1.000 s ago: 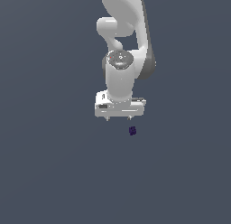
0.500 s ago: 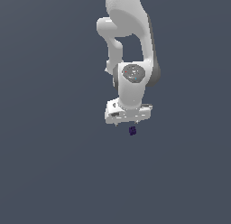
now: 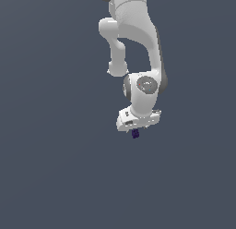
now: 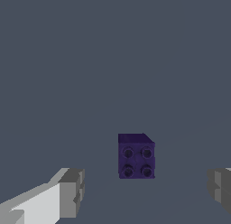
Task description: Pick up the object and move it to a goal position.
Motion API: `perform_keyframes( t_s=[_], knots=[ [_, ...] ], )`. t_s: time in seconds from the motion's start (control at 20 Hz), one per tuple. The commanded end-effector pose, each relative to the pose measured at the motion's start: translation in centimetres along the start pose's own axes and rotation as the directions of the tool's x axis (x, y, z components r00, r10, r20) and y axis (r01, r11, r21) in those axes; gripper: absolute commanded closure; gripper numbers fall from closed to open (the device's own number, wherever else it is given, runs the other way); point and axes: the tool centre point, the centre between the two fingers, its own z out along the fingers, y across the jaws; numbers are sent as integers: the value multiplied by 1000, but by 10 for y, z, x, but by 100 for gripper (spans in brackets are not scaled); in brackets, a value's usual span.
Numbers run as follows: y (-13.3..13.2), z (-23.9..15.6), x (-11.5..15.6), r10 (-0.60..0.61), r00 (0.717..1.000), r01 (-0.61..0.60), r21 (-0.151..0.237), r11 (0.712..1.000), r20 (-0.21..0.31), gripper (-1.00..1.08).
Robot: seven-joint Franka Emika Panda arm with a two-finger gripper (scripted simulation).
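Note:
The object is a tiny dark navy-purple cube (image 3: 135,134) lying on the flat grey floor. In the wrist view the cube (image 4: 136,156) shows several round studs on one face. My white gripper (image 3: 134,130) hangs right over the cube in the exterior view, and its fingertips just show there below the hand. The wrist view shows the gripper (image 4: 146,191) open, its two grey fingertips (image 4: 72,191) spread wide on either side of the cube. Neither fingertip touches the cube.
The white arm (image 3: 138,48) reaches down from the top of the exterior view. A plain grey floor (image 3: 55,168) surrounds the cube on all sides.
The hand has come down and shifted toward the exterior view's right, from beside and above the cube to directly over it. The cube has stayed in place.

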Motion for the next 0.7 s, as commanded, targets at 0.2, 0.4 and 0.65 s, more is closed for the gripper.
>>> perform_keyframes(
  t_s=[0.2,0.4,0.65],
  knots=[
    [0,6,0,-1,1000,1,0,1000,0,-92],
    [-1,22,-1,-2,1000,2,0,1000,-1,-92],
    [-1,45,-1,-3,1000,3,0,1000,-1,-92]
  ],
)
